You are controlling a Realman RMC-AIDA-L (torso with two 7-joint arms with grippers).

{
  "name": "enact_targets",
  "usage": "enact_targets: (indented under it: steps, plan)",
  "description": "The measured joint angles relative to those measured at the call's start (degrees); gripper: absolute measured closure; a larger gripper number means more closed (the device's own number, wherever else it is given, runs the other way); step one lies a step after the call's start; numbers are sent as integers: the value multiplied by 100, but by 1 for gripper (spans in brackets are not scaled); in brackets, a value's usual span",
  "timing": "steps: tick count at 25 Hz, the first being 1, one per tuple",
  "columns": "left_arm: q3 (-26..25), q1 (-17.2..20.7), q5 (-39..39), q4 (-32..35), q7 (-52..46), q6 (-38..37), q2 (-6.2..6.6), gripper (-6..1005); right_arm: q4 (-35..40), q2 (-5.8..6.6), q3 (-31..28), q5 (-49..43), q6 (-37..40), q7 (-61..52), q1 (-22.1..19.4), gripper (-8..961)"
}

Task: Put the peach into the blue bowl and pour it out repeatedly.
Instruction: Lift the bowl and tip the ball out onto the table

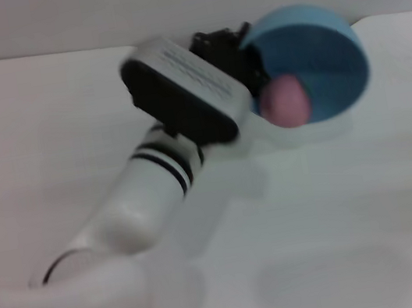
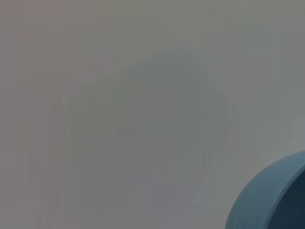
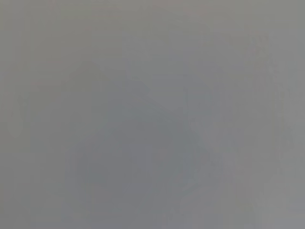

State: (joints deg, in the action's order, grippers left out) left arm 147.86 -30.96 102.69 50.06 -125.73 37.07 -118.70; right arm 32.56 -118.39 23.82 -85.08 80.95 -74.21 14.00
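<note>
1. Left gripper clamped on rim of blue bowl, held above white table, tipped on its side, opening facing camera.
2. Peach at bowl's lower lip, against the inside wall.
3. Left wrist view: bowl's outer wall and part of its inside.
4. Right gripper not visible.

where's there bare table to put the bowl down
The bare table in front of the tipped blue bowl and to the right of the left arm is free. It is crowded at the far edge, where the left gripper holds the bowl with the peach at its rim.
</note>
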Motion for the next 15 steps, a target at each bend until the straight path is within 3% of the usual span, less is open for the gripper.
enact_targets:
  steps: [5, 15]
  plan:
    - [508, 66, 815, -155, 58, 424, -33, 1000, -4, 0, -3, 1, -112, 2, 32, 460]
    - [732, -8, 886, -757, 341, 677, -37, 1001, -39, -4, -10, 1, -219, 4, 44, 470]
